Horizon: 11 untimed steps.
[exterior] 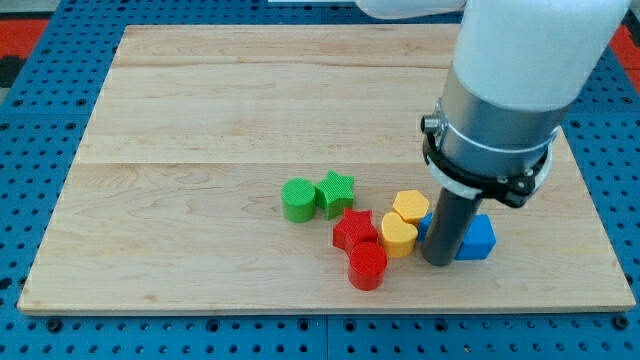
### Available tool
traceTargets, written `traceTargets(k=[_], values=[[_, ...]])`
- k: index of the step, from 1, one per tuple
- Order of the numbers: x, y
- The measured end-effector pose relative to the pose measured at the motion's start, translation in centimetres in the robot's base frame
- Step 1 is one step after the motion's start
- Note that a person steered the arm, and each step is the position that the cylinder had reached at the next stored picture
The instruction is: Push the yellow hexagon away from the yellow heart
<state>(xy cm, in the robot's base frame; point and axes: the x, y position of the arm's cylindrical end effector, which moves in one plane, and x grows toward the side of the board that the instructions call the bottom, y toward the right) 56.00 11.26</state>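
Note:
The yellow hexagon (411,207) sits on the wooden board (200,120), touching the yellow heart (398,236) just below and left of it. My tip (438,262) stands at the right of both yellow blocks, close to the heart's right side, in front of a blue block (477,238) that the rod partly hides.
A red star (353,229) touches the heart's left side, with a red cylinder (367,266) below it. A green cylinder (298,199) and a green star (335,191) sit further left. The board's bottom edge runs near the red cylinder.

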Motion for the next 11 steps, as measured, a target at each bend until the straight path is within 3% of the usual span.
traceTargets(k=[2,6,7,11], values=[[0.7,-0.8],[0.9,-8.2],[0.5,-5.2],[-4.3,-2.8]])
